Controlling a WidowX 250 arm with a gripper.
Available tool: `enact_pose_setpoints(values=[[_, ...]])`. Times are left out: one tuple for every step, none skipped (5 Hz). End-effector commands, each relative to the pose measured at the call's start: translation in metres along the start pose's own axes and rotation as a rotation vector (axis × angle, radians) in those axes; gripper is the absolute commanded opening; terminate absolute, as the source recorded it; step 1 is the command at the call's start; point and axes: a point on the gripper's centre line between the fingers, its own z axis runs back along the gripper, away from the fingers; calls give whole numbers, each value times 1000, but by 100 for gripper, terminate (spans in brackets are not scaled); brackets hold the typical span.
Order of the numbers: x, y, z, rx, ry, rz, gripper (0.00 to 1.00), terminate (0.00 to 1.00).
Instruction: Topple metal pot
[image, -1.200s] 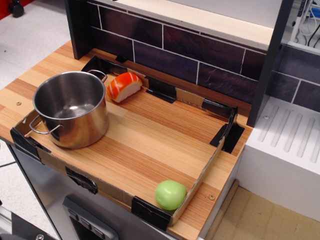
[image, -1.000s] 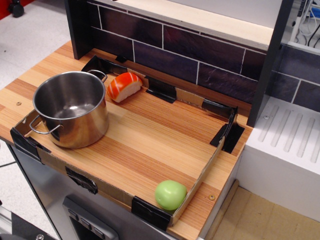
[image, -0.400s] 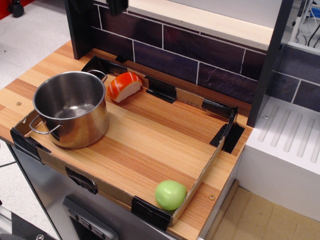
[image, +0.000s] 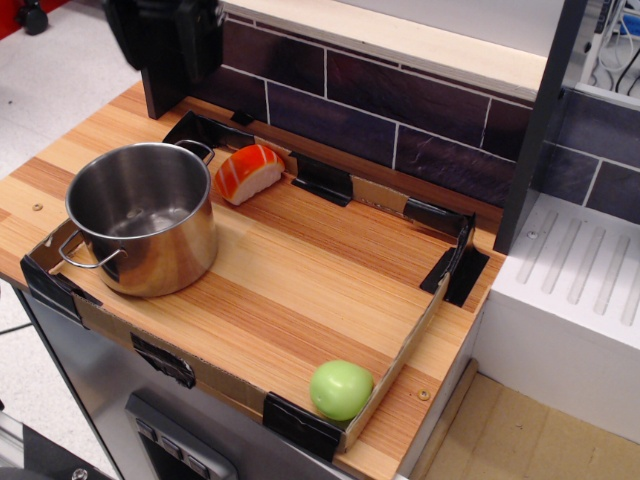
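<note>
The metal pot (image: 143, 217) stands upright and empty at the left end of the wooden board, with one wire loop handle toward the front left and one toward the back. My gripper (image: 165, 38) shows as a dark blurred block at the top left, above and behind the pot and apart from it. Its fingers are not distinguishable, but it is open.
A salmon sushi toy (image: 248, 171) lies just behind the pot's right side. A green ball (image: 340, 389) rests in the front right corner. A low cardboard rim (image: 408, 343) with black tape frames the board. A dark tiled wall (image: 400, 110) rises behind.
My gripper has come into view from the top edge and dropped lower at the top left. The pot, sushi toy and ball have not moved.
</note>
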Motion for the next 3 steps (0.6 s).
enact_pose_setpoints(values=[[-6,7,-10,-1,0,13,100,0],[-9,2,-23,-11,10,18,100,0],[-8,-1,-32,-3,12,24,100,0]])
